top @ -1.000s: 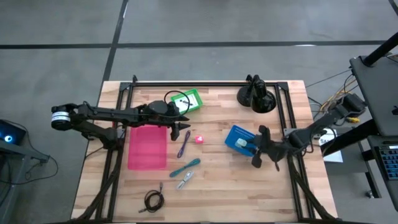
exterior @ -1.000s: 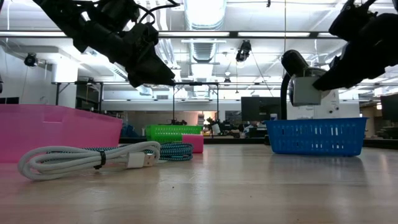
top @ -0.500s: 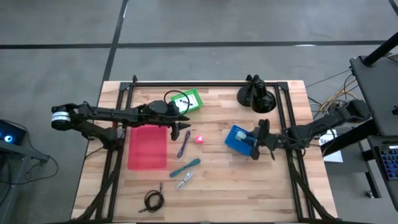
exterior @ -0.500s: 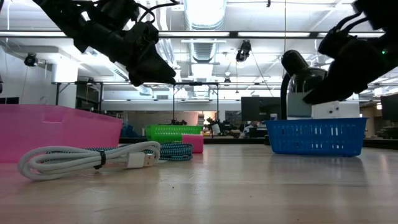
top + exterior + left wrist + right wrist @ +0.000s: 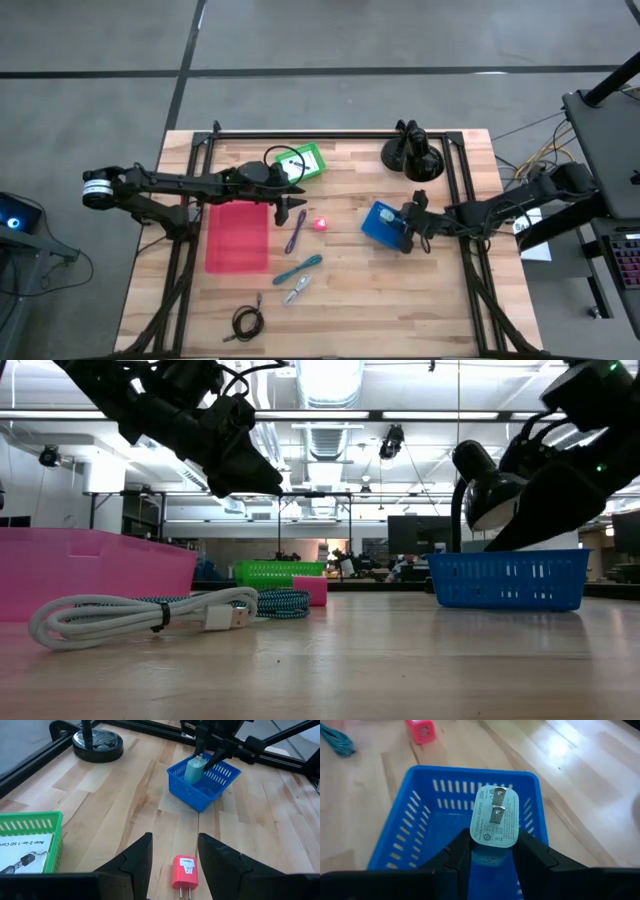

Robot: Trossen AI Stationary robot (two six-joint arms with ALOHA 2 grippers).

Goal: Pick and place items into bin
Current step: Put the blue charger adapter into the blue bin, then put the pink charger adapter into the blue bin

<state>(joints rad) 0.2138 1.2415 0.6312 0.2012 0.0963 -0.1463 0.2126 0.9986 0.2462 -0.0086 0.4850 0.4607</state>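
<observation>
My right gripper (image 5: pixel 406 226) is shut on a pale green charger block (image 5: pixel 494 821) and hangs over the blue basket (image 5: pixel 380 222). In the left wrist view the block (image 5: pixel 194 769) sticks up past the basket's rim (image 5: pixel 186 786). My left gripper (image 5: pixel 291 207) is open and hovers beside the pink bin (image 5: pixel 237 236), above the table. On the table lie a purple cable (image 5: pixel 296 230), a pink-red plug piece (image 5: pixel 184 872), a teal braided cable (image 5: pixel 300 267), a white coiled cable and a black coiled cable (image 5: pixel 247 322). My right gripper pinches the pale green block between its two fingers (image 5: pixel 456 856), one on each side face (image 5: pixel 476 840) of its body. The pronged end face (image 5: pixel 495 807) points back at the wrist. The fingers come slanting down from the table's right. The block hangs partly inside the blue basket's opening; whether it touches the floor I cannot tell.
A green basket (image 5: pixel 301 162) with a card reader package in it stands at the far side, and a black round-based lamp (image 5: pixel 412 156) at far right. The white coiled cable (image 5: pixel 140 611) lies near the low camera. Black frame rails (image 5: pixel 330 133) run along the table's edges.
My right gripper has carried the pale green block a little toward the table's far edge, over the blue basket, and down into its opening. It stays shut on the block. The left arm has kept still.
</observation>
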